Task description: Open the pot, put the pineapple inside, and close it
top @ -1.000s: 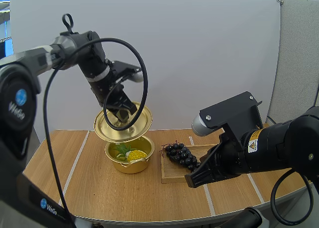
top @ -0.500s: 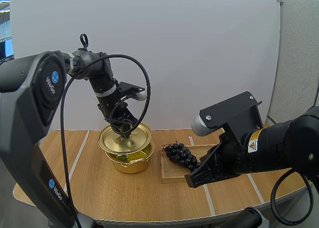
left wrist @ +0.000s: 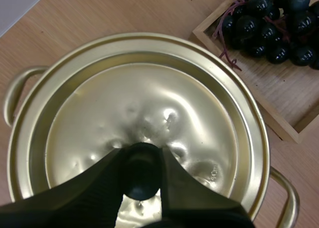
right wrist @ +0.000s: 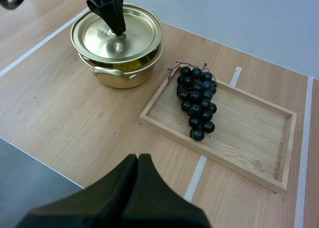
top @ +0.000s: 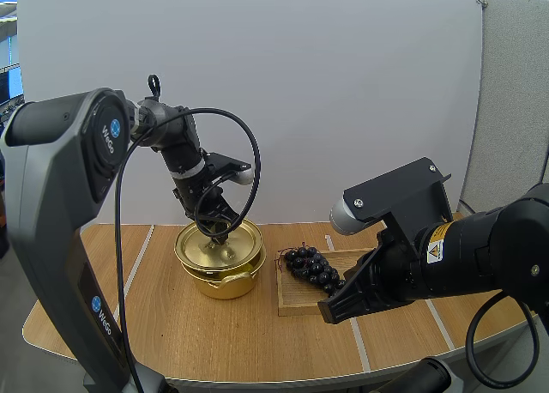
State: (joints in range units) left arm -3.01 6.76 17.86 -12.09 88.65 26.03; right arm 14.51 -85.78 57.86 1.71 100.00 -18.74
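Lowered since a second ago: lid [top: 219, 245], then tilted above the open pot [top: 225, 283], now is held slightly tilted just over the pot's mouth. Pineapple, visible inside the pot then, is mostly covered by the lid now. Left arm has dropped with the lid. Right arm unchanged.

- Left gripper [top: 219, 232]: clenched on the lid's dark knob [left wrist: 141, 175], one finger on each side of it. Lid and pot sit directly beneath this gripper.
- Left wrist view: lid [left wrist: 144, 113] is still above the pot rim [left wrist: 261, 153]. It is not yet seated.
- Pot: gold, with two side handles [left wrist: 15, 93], standing on the tabletop [top: 171, 324].
- Tray [top: 296, 305]: wooden, just beside the pot, between the two grippers. It holds the grapes [top: 310, 266], which lie at the end nearest the pot. Rest of tray floor bare.
- Right gripper [top: 330, 311]: fingers closed together as one dark wedge, holding nothing. It hangs above the tabletop on the near side of the tray, well apart from the pot.

Count: one pot, one lid, one tray, one bunch of grapes.

Right wrist view: tray [right wrist: 249, 138] and grapes [right wrist: 197, 101] lie just ahead of the right gripper [right wrist: 138, 161]. Pot [right wrist: 119, 73] and lid [right wrist: 117, 34] lie farther off, with the left gripper on the lid's centre.
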